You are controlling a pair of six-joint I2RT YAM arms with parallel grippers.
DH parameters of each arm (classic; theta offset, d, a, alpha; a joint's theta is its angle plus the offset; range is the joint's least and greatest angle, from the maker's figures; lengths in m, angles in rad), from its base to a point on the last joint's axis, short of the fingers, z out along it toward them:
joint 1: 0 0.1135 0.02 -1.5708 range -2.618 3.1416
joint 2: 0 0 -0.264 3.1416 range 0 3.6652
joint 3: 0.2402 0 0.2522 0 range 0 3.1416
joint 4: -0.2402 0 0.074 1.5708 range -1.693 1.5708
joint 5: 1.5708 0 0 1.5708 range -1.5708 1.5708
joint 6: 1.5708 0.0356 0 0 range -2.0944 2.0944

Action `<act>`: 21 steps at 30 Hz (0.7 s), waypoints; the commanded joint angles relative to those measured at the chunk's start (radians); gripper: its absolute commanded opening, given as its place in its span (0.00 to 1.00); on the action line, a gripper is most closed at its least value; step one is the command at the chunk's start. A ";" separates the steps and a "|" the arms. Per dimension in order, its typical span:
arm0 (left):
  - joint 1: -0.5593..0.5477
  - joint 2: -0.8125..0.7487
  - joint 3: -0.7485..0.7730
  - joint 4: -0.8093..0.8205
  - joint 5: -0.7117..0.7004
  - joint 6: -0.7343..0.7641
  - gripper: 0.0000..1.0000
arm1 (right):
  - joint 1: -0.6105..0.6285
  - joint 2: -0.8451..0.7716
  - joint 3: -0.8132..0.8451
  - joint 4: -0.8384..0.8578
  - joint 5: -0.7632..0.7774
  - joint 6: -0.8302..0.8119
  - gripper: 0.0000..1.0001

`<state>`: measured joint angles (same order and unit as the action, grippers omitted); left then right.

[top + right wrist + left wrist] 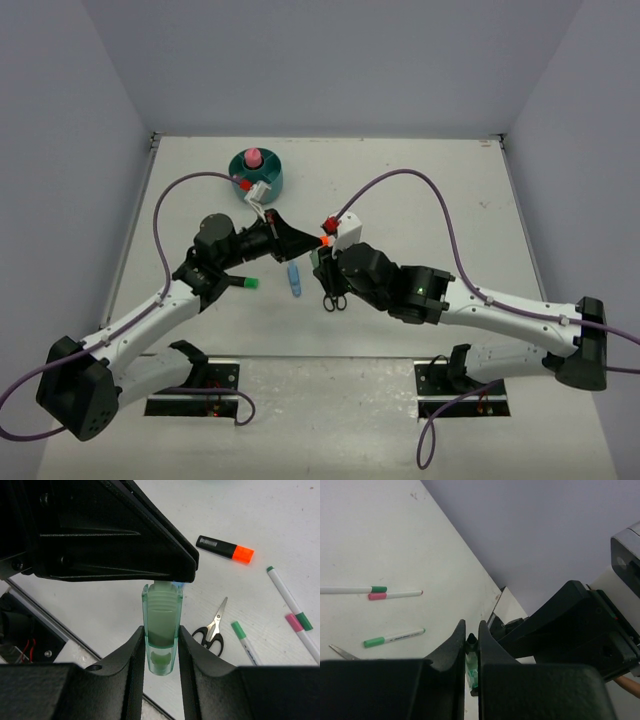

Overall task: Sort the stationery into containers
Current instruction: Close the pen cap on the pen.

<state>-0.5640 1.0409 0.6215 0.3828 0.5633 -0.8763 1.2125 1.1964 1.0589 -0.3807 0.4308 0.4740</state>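
White table (400, 170), grey walls (320, 60); left tool (471, 629) and right tool (161, 632) tight on pale-green marker (161, 605).

Likely robot lab, bare walled table (420, 165)

The white table (520, 220) carries a round teal organiser (274, 172) toward its far side. Nearer the middle lie a blue marker (294, 279), black-handled scissors (212, 630), an orange-capped black highlighter (225, 548), a green-capped highlighter (247, 284), two green-capped white pens (244, 641) and a pink-capped white pen (301, 631).
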 commanded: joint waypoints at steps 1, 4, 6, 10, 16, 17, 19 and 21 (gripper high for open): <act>-0.010 -0.007 0.060 -0.041 -0.037 0.038 0.00 | 0.007 0.036 0.046 0.047 0.035 0.000 0.00; -0.010 -0.040 0.089 -0.136 -0.120 0.076 0.00 | 0.006 0.039 0.017 0.053 0.019 0.005 0.00; -0.007 -0.066 0.117 -0.185 -0.189 0.094 0.00 | 0.005 0.029 -0.015 0.066 0.004 0.007 0.00; 0.019 -0.081 0.189 -0.250 -0.232 0.132 0.00 | 0.007 -0.010 -0.139 0.153 -0.057 0.008 0.00; 0.056 -0.062 0.234 -0.227 -0.201 0.108 0.00 | 0.007 -0.019 -0.262 0.236 -0.118 0.045 0.03; 0.056 -0.058 0.233 -0.214 -0.188 0.099 0.00 | 0.006 -0.014 -0.269 0.238 -0.115 0.051 0.11; 0.056 -0.045 0.223 -0.178 -0.154 0.083 0.00 | 0.007 -0.009 -0.265 0.224 -0.098 0.066 0.45; 0.056 -0.042 0.202 -0.149 -0.135 0.078 0.00 | 0.006 -0.023 -0.242 0.189 -0.074 0.096 0.86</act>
<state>-0.5385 1.0060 0.7630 0.0340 0.4408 -0.7792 1.2070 1.1658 0.8366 -0.0489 0.3757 0.5113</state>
